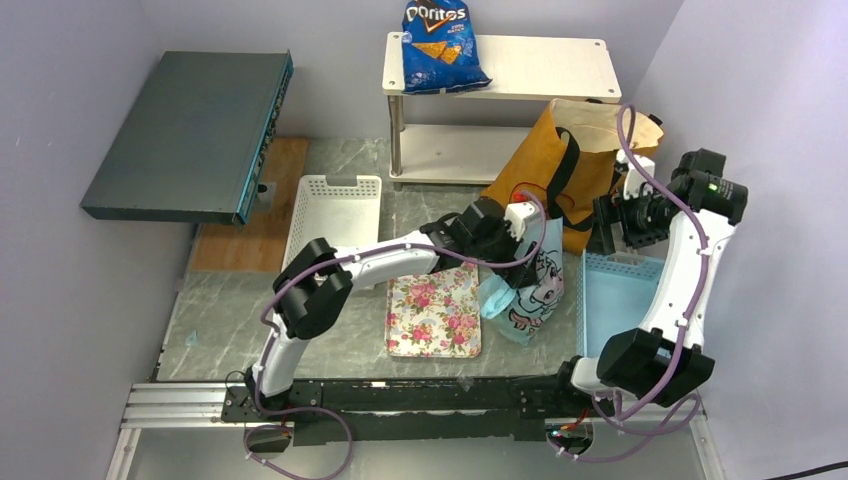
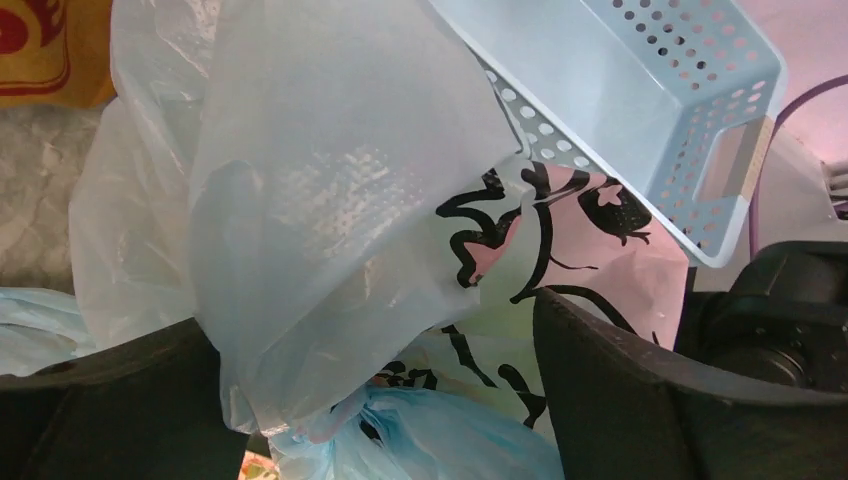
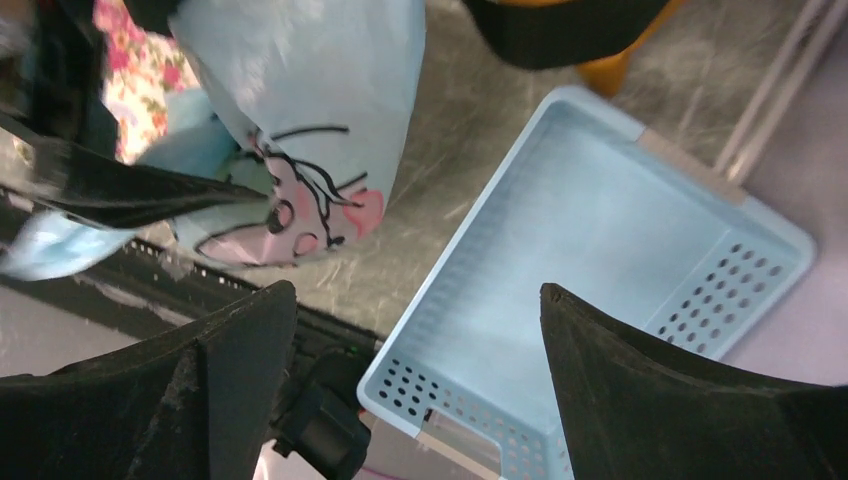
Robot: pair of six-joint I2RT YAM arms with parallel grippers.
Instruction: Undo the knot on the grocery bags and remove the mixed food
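The thin light-blue cartoon-printed plastic bag stands at the right edge of the floral tray. My left gripper hangs over its top, open. In the left wrist view the loose plastic drapes between the wide-apart fingers, and a twisted knot sits low between them. The orange-tan tote with black straps leans against the shelf behind. My right gripper is open over the blue basket, holding nothing. The mixed food is hidden inside the bags.
A blue Doritos bag lies on the white shelf. A white basket stands left of the tray. A dark grey flat box sits at the back left. The blue basket is by the right arm's base.
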